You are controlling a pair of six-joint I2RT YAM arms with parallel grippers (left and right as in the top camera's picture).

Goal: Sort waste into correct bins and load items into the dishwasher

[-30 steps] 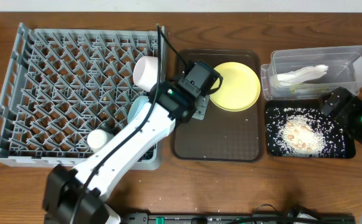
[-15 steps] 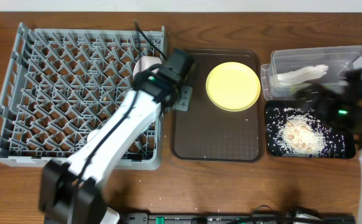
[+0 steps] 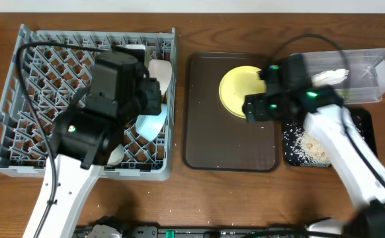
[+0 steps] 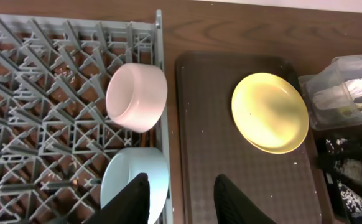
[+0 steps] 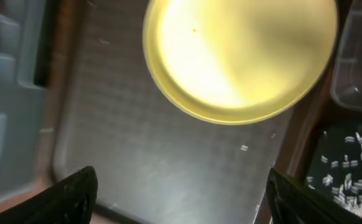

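Where the plate lies: the yellow plate (image 3: 235, 89) sits flat and right way up on the far right part of the dark brown serving tray (image 3: 225, 142), well apart from the dish rack (image 3: 40, 86).
Appearance: round, plain yellow and glossy, with a shallow well and a low raised rim; no food shows on it.
Handling (judged): rigid, smooth and probably light; the glossy surface could slip in a pinch. The material cannot be told.
Hold point (judged): the rim only, since the plate lies flat; one finger goes over the lip and the other under the edge.
Right jaws: the right gripper (image 5: 181, 186) is spread wide and holds nothing, hanging over the tray just beside the plate.
Left jaws: the left gripper (image 4: 181, 199) is parted and empty, above the rack's right edge.
Racked items: the white bowl (image 4: 137, 96) and the light blue bowl (image 4: 134, 183) are tipped on their sides at the rack's right edge.
Bins: the napkin (image 3: 328, 76) lies in the clear tub (image 3: 371, 73); the crumbs (image 3: 311, 147) lie in the black tray (image 3: 364, 119).
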